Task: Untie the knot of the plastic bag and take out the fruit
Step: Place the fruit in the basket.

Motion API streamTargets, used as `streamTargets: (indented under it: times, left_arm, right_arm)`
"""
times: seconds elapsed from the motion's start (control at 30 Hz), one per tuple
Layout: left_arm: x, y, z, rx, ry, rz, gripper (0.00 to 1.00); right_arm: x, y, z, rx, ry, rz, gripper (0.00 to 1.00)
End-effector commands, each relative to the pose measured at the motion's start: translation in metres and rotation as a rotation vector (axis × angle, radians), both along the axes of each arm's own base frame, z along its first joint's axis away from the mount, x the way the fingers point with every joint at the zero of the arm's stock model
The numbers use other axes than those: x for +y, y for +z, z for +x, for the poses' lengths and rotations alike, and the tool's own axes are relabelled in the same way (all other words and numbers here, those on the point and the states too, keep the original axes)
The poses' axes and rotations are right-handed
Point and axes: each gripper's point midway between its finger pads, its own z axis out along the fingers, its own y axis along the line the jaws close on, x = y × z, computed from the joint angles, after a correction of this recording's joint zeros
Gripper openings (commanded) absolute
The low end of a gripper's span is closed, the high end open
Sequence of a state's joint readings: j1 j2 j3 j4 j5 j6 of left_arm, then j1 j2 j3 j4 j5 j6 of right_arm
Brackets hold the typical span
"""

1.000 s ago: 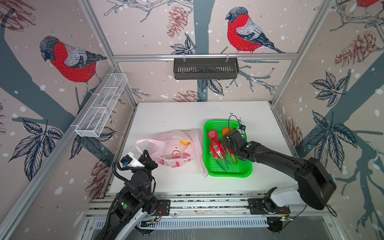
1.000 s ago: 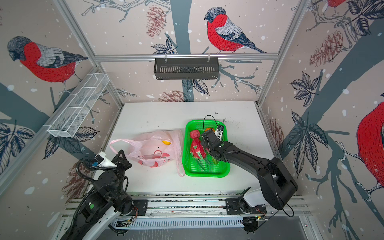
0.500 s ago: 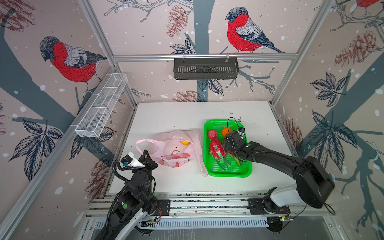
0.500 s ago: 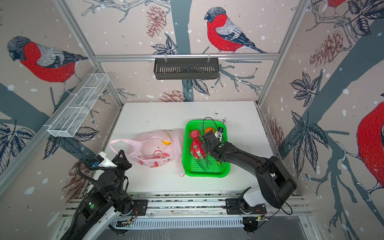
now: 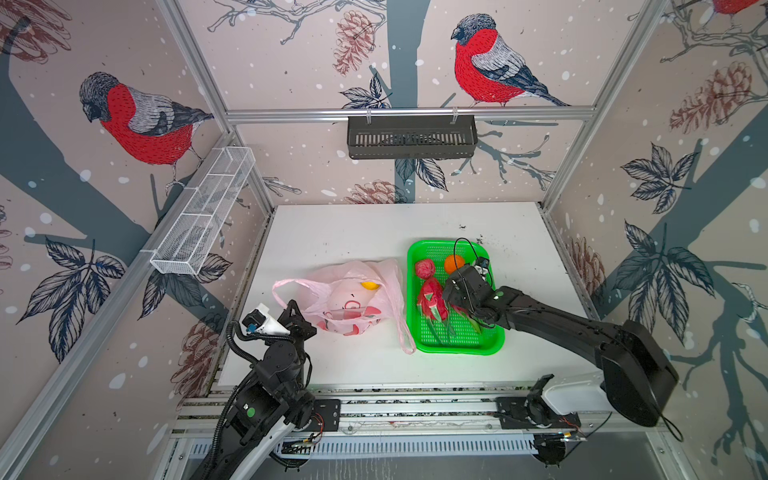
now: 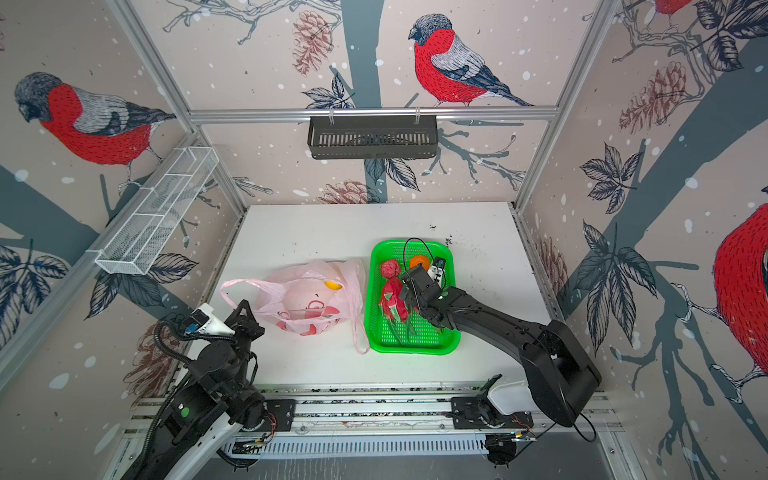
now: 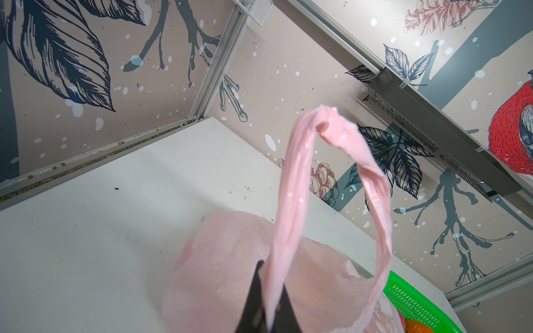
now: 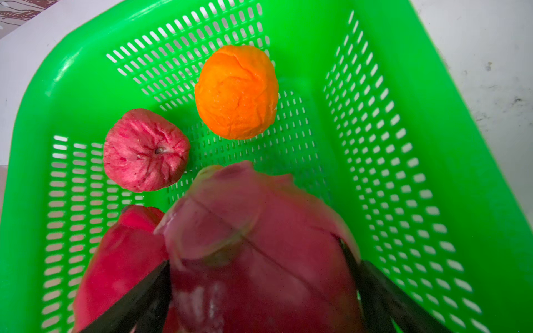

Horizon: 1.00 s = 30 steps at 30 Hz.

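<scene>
jaws: left clamped on a handle, right spread round a fruit

a pale pink handle loop point(image 7: 288, 187) is being pinched between the closed jaws of the left gripper point(image 7: 272, 285), near the table's point(image 5: 353, 224) front left corner. just right of it the plastic bag point(image 5: 353, 303) is lying slumped, with a yellow-orange ball point(image 5: 369, 285) being shown at its mouth. beside the bag, a pinkish-red ball point(image 5: 424, 268), an orange ball point(image 5: 452, 262) and a dragon fruit point(image 5: 432, 297) are being held in the green basket point(image 5: 457, 351). a second dragon fruit point(image 8: 245, 216) is being straddled by the fully spread jaws of the right gripper point(image 8: 253, 259); whether it is being pressed cannot be told.
</scene>
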State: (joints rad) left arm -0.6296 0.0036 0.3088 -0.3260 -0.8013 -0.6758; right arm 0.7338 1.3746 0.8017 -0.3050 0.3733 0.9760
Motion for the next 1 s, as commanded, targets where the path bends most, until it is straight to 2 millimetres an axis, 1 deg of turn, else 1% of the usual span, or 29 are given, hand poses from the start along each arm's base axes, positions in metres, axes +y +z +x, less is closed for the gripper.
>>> streamTargets:
  times: [0.0,0.2,0.4,0.47,0.7,0.83,0.97]
  left_arm:
    - [0.001,0.0,0.0,-0.005,0.006,-0.013,0.0]
    - [0.001,-0.001,0.0,-0.002,0.005,-0.013,0.0]
    - [0.001,0.0,0.0,-0.002,0.003,-0.012,0.0]
    - [0.001,-0.001,0.0,0.001,0.006,-0.009,0.0]
    - [0.002,-0.001,-0.001,0.005,0.009,-0.01,0.0]
    - [0.003,-0.003,-0.002,0.015,0.012,-0.009,0.0]
    - [0.003,-0.003,-0.002,0.016,0.013,-0.013,0.0]
  right_arm:
    - [0.008,0.001,-0.004,0.005,0.009,0.039,0.99]
    - [0.019,0.003,-0.007,-0.014,0.035,0.078,0.99]
    - [0.024,0.009,0.0,-0.064,0.042,0.117,0.99]
    - [0.023,0.008,0.003,-0.066,0.038,0.115,0.99]
    - [0.023,-0.005,0.014,-0.037,0.032,0.092,0.99]
    - [0.028,-0.014,0.021,-0.017,0.047,0.064,0.99]
    - [0.033,-0.018,0.027,-0.017,0.063,0.053,0.99]
